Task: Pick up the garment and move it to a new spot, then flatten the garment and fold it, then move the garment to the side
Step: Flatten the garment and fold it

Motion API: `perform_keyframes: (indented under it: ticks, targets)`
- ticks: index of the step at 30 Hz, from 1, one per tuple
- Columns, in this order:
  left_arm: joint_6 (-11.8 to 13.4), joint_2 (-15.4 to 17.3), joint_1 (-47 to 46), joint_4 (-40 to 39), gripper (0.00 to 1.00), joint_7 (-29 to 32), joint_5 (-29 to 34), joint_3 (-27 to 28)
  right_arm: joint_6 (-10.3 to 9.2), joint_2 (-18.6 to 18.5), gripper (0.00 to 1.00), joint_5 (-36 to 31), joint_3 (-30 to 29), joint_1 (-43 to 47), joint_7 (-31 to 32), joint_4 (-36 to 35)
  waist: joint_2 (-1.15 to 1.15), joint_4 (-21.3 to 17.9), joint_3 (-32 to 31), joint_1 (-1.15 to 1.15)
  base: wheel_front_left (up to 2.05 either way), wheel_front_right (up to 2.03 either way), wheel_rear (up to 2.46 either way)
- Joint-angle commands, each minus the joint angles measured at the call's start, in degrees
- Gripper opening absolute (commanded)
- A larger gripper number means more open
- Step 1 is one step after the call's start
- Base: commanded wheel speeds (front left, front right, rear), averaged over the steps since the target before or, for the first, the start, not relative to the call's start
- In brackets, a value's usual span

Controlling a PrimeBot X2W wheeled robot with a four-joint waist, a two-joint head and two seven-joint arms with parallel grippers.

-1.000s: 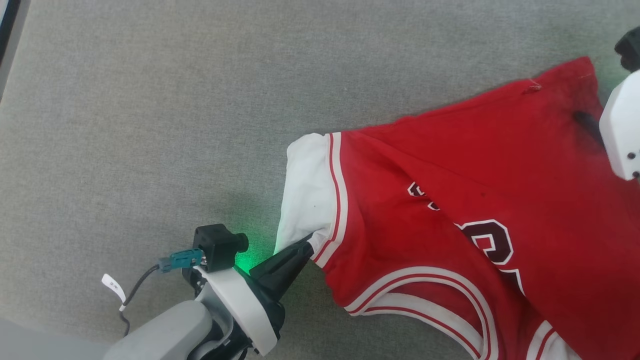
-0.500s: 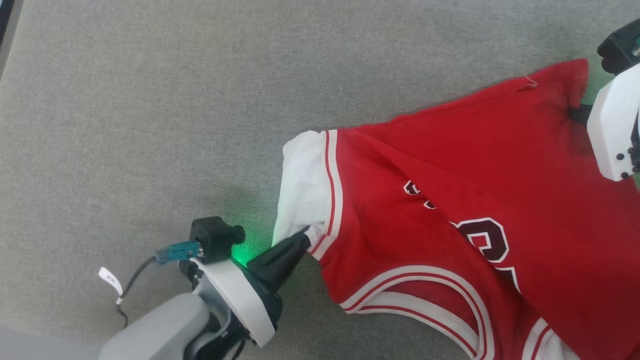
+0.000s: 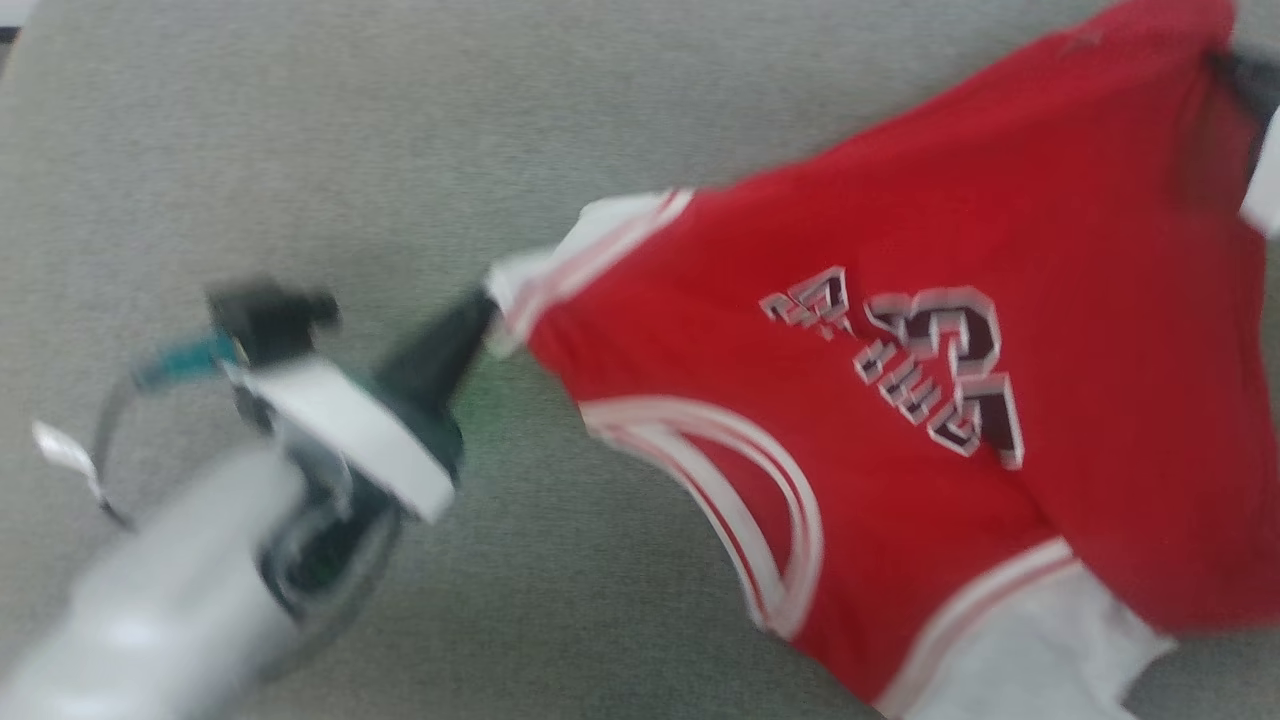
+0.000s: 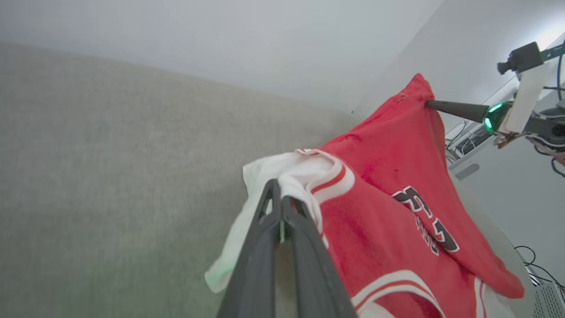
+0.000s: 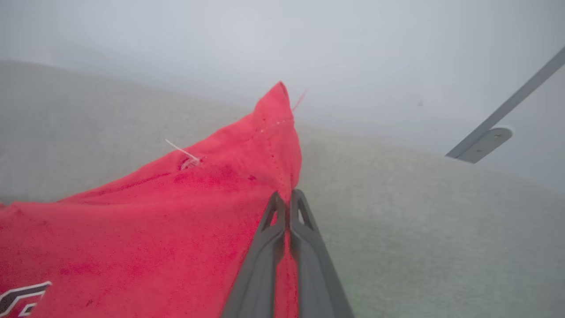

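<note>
The garment (image 3: 1100,250) is a red jersey with white sleeves, stripe trim and black lettering, and it hangs stretched between my two grippers above the grey surface (image 3: 400,120). My left gripper (image 3: 482,305) is shut on the white sleeve edge; the left wrist view shows its fingers (image 4: 265,221) pinching that sleeve on the garment (image 4: 388,145). My right gripper (image 5: 287,194) is shut on a red hem corner of the garment (image 5: 176,221). That gripper (image 4: 427,104) also appears in the left wrist view, and at the top right of the head view (image 3: 1228,62). The head view is motion-blurred.
The grey fabric-covered surface (image 4: 88,176) spreads wide to the left and behind the garment. A pale wall rises beyond it. Cables and equipment (image 4: 463,141) lie off the right side. A metal bracket (image 5: 485,143) is fixed to the wall.
My right gripper has shut on the red hem corner. Both arms have risen, lifting the garment off the surface and pulling it taut. More of the lettering now shows.
</note>
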Motion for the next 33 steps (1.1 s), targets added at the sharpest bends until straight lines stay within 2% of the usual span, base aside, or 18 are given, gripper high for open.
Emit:
perform_keyframes:
  ticks: [1, 6, 12, 16, 20, 24, 28, 33]
  targets:
    - [0.1, 0.5, -2.6, 0.5, 0.00, 0.2, -1.1, 0.2, -0.11, -0.1, 0.00, -1.0, -0.9, -1.8, -1.0, 1.0, 0.00, -0.8, 0.4, 0.00, 0.00, 0.00, 0.00]
    - [0.1, 1.2, -16.8, 5.8, 0.00, 2.4, -5.8, 1.5, -0.11, 2.1, 0.00, -5.5, -6.4, -10.3, -6.8, 6.3, 0.00, -2.5, 3.5, 0.00, 0.00, 0.00, 0.00]
    - [0.2, -1.4, -36.4, 18.9, 0.00, 3.7, -8.6, 5.6, -0.13, 5.4, 0.00, -12.8, -12.3, -23.3, -14.6, 12.9, 0.00, -4.6, 7.1, 0.00, 0.00, 0.00, 0.00]
    - [0.2, -3.2, -48.7, 27.3, 0.00, 1.7, -8.0, 9.0, -0.19, 6.9, 0.00, -16.8, -16.4, -31.3, -20.0, 16.9, 0.00, -5.5, 8.3, 0.00, 0.00, 0.00, 0.00]
    - [0.2, -4.6, -57.1, 31.5, 0.00, -0.1, -6.8, 12.6, -0.33, 8.3, 0.00, -19.3, -20.4, -36.0, -24.4, 21.6, 0.00, -6.0, 8.4, 0.00, 0.00, 0.00, 0.00]
    - [0.2, -5.7, -56.2, 30.1, 0.00, -0.3, -8.9, 14.0, -0.34, 9.8, 0.00, -20.4, -21.4, -36.2, -26.7, 25.2, 0.00, -5.9, 7.9, 0.00, 0.00, 0.00, 0.00]
    - [0.2, -5.7, -47.8, 23.9, 0.00, -0.2, -12.0, 12.0, -0.23, 11.4, 0.00, -18.7, -18.1, -30.8, -25.9, 26.2, 0.00, -5.5, 7.4, 0.00, 0.00, 0.00, 0.00]
    - [0.2, -4.7, -34.6, 14.1, 0.00, -0.2, -16.7, 11.8, -0.12, 11.0, 0.00, -13.9, -14.3, -22.1, -25.1, 23.4, 0.00, -5.4, 7.0, 0.00, 0.00, 0.00, 0.00]
